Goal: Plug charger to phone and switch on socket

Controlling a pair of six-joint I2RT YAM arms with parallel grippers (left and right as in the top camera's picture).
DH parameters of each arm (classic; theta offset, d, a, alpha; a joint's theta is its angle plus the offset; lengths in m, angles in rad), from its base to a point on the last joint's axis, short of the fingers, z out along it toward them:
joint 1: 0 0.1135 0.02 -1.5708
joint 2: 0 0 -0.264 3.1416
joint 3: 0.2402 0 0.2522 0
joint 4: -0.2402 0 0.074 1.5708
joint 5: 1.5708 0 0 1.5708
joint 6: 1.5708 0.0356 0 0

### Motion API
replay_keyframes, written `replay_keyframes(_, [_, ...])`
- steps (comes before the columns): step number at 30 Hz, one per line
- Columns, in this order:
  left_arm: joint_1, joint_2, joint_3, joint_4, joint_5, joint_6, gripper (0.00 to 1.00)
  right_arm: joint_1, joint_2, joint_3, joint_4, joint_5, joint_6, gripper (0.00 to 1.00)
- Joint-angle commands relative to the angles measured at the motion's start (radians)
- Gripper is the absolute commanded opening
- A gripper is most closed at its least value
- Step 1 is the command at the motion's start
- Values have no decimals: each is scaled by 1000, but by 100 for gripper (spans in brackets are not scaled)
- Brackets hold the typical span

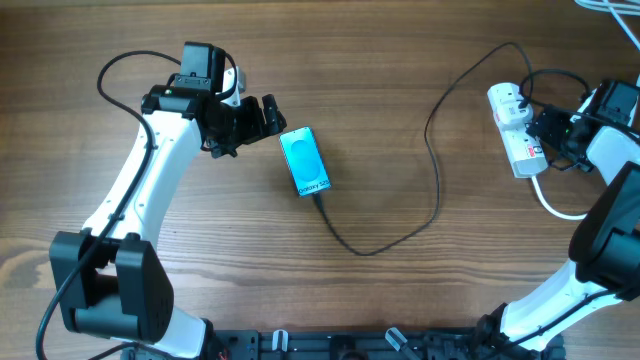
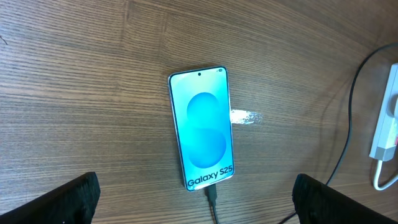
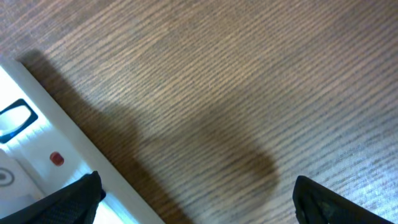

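The phone (image 1: 304, 162) lies flat mid-table with its cyan-blue screen up; it also shows in the left wrist view (image 2: 202, 127). The charger's black cable (image 1: 433, 150) has its connector (image 2: 212, 191) in the phone's lower end and runs right to its plug in the socket (image 1: 513, 128), a white power strip at the right. My left gripper (image 1: 262, 117) is open and empty, just left of the phone. My right gripper (image 1: 553, 128) is open, right beside the socket. One finger overlaps the strip's edge near a small red switch mark (image 3: 56, 158).
The socket's thick white cord (image 1: 555, 206) loops off its lower end, under my right arm. The black cable sweeps in a wide curve across the wooden table (image 1: 400, 80) between phone and socket. More white cords (image 1: 612, 10) lie at the top right corner.
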Motion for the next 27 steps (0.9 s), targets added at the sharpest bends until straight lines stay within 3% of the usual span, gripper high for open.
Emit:
replay_keyframes(1, [2,-13,0,0,-10,6,100,23,43,-27,-8,-82,-26,100])
replay_keyframes(15, [2,-13,0,0,-10,6,100,21,11,-27,-95,-113,-129,100])
replay_keyframes(20, [2,-13,0,0,-10,6,100,20,11,-27,-71,-126,-120,100])
replay_keyframes(23, [2,-13,0,0,-10,6,100,13,11,-27,-46,-127,-40,100])
replay_keyframes(27, [2,-13,0,0,-10,6,100,-6,11,-27,-30,-247,-60,100])
